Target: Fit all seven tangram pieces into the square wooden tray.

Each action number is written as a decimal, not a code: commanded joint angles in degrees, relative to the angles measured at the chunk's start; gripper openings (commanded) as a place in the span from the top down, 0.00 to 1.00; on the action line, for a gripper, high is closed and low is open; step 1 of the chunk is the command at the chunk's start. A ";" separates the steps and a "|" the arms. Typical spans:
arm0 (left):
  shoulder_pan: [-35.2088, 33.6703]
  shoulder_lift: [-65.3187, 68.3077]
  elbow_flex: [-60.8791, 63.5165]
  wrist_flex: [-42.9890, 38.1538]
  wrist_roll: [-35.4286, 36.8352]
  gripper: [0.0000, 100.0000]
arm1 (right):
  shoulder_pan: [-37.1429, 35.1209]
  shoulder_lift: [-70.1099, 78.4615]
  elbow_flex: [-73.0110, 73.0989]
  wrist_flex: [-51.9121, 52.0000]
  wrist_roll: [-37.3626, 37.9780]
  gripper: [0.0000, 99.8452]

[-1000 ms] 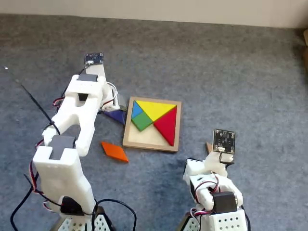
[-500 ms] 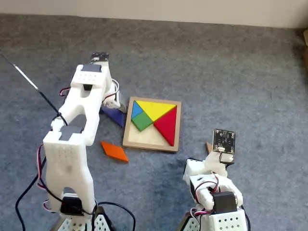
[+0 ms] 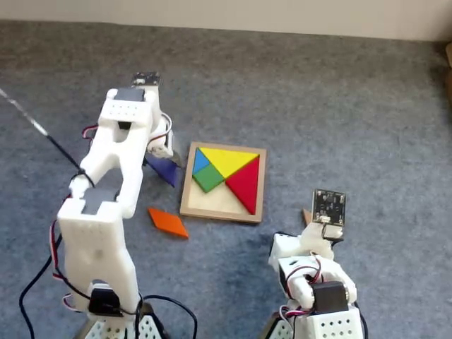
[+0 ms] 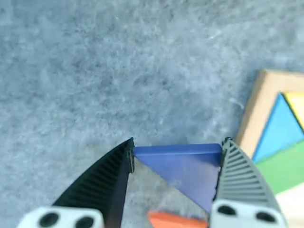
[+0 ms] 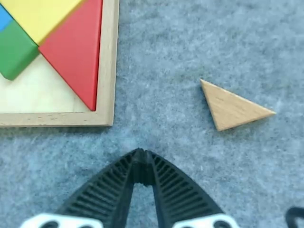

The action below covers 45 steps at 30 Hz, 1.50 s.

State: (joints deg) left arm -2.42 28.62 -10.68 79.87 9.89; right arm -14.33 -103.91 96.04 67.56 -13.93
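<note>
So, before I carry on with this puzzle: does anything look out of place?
Nothing damaged. Three pieces sit outside the tray: the blue triangle between the fingers of the left gripper, the orange parallelogram, and the wooden triangle.

Carpet (image 3: 353, 106): tray (image 3: 263, 185), orange piece (image 3: 168, 222), wooden triangle (image 5: 232, 108)

Pieces partly covered or cropped

In the high view the left arm (image 3: 116, 155) covers one side of the dark blue triangle (image 3: 164, 169). The circuit board (image 3: 329, 206) on the right arm hides all but a sliver of the plain wooden triangle (image 3: 306, 215). In the left wrist view the orange piece (image 4: 178, 221) and the wooden tray (image 4: 254, 109) are cut off by the picture's edge. There, one finger (image 4: 237, 175) of the left gripper (image 4: 178, 147) covers an edge of the dark blue triangle. The right wrist view crops the wooden tray, the yellow piece (image 5: 42, 14) and the green piece (image 5: 14, 52).
</note>
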 commanded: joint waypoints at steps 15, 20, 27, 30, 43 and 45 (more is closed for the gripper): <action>11.74 -40.92 42.15 -25.32 -18.11 0.93 | 0.84 -0.57 8.40 0.04 -0.18 0.99; 14.90 -42.59 46.11 -29.63 -30.24 0.93 | 0.84 -0.57 8.40 0.04 -0.18 0.99; 20.62 -42.59 45.93 -29.63 -43.43 0.93 | 0.84 -0.57 8.40 0.04 -0.18 0.99; 22.29 -42.59 46.11 -29.63 -54.86 0.93 | 0.84 -0.57 8.40 0.04 -0.18 0.99; 25.19 -42.51 46.37 -29.27 -75.60 0.93 | 0.84 -0.57 8.40 0.04 -0.18 0.99; 26.33 -42.51 46.37 -29.19 -77.10 0.92 | 0.84 -0.57 8.40 0.04 -0.18 0.99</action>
State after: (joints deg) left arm 21.67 -11.12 36.00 51.03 -64.48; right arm -14.33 -103.91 96.04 67.56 -13.93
